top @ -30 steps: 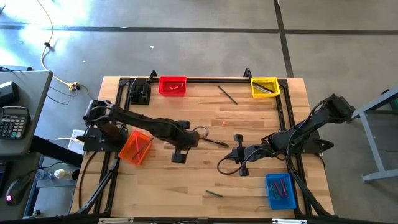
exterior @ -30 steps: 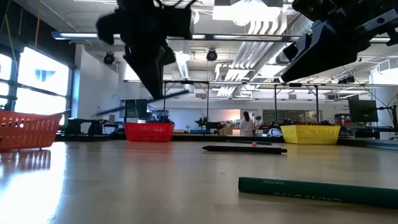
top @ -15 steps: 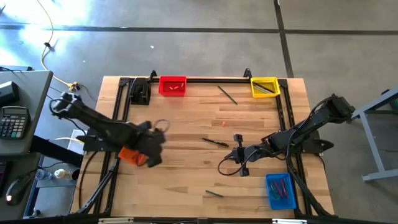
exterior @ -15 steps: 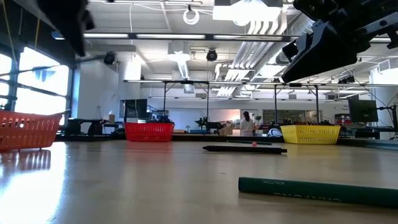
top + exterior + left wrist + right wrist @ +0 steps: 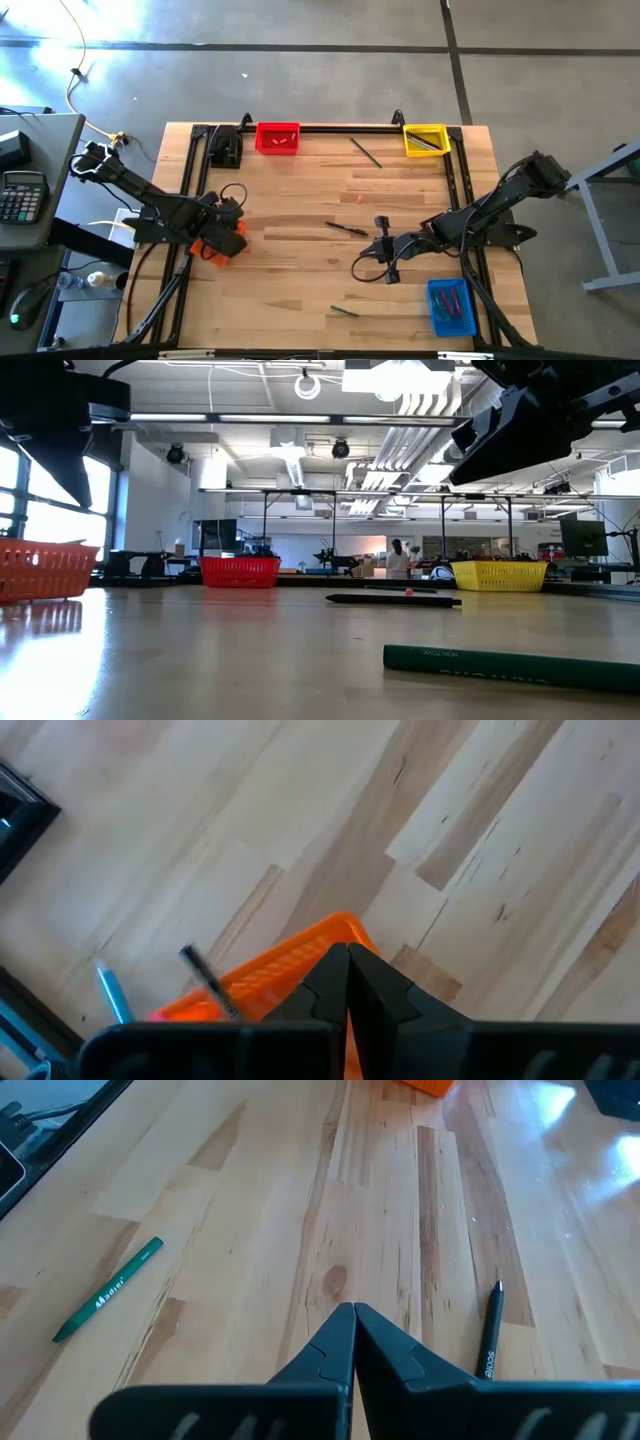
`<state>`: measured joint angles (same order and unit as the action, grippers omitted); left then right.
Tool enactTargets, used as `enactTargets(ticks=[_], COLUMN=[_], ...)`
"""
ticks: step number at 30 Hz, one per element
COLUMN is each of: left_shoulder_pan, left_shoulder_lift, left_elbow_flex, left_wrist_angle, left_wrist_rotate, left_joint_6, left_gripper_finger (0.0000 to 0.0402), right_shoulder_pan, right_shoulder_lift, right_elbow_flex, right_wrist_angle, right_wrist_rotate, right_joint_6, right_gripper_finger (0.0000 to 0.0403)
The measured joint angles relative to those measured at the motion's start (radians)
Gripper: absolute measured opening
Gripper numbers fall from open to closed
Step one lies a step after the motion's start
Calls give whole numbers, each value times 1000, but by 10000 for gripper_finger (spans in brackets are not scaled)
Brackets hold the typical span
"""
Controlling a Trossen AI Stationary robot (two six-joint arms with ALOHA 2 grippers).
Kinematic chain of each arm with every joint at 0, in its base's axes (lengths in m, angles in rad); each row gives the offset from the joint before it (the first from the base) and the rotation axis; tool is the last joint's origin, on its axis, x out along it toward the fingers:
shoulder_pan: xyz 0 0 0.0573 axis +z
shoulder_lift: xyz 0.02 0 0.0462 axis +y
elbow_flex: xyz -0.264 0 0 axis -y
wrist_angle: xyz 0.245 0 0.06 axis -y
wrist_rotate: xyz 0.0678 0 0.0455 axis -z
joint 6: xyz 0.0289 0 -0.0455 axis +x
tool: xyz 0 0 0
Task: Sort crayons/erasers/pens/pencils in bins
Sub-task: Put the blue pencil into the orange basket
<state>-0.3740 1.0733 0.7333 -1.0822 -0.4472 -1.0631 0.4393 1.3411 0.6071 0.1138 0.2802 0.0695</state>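
Observation:
My left gripper (image 5: 228, 218) is shut and empty, above the orange bin (image 5: 212, 248) at the table's left edge. In the left wrist view (image 5: 347, 956) the bin (image 5: 285, 975) holds a black pen (image 5: 208, 982) and a blue pen (image 5: 112, 992). My right gripper (image 5: 385, 246) is shut and empty at mid-table, right of another black pen (image 5: 345, 228), which lies flat and also shows in the right wrist view (image 5: 490, 1332). A green pencil (image 5: 345, 311) lies near the front edge. A pink eraser (image 5: 359, 198) and a dark pencil (image 5: 365, 152) lie farther back.
The red bin (image 5: 277, 137) and yellow bin (image 5: 425, 139) stand at the far edge. The blue bin (image 5: 452, 305) with several sticks stands at the front right. A black frame (image 5: 460, 190) runs along the table's sides. Bare wood lies at mid-table.
My left gripper has swung from mid-table, near the black pen, toward the table's left edge and now stands over the orange bin. The black pen on the table has stayed where it was.

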Motion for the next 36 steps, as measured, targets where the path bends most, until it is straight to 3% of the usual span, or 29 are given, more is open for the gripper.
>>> enactTargets(ticks=[12, 19, 27, 31, 36], left_shoulder_pan=[4, 107, 355, 556, 775], left_shoulder_lift=[-1, -1, 0, 26, 68], left_elbow_flex=[12, 12, 12, 13, 13], left_wrist_angle=[4, 5, 104, 121, 121], left_wrist_rotate=[36, 82, 146, 163, 276], left_joint_6=[63, 170, 469, 636, 793], left_gripper_finger=[0, 0, 0, 0, 0], right_shoulder_pan=[0, 0, -25, -146, -299], right_shoulder_lift=[0, 0, 1, 57, 175], right_elbow_flex=[0, 0, -1, -13, -107], right_wrist_angle=[8, 11, 44, 226, 592], right_wrist_rotate=[0, 0, -26, -207, -395], right_joint_6=[-2, -3, -161, -251, -288], right_gripper_finger=[0, 0, 0, 0, 0])
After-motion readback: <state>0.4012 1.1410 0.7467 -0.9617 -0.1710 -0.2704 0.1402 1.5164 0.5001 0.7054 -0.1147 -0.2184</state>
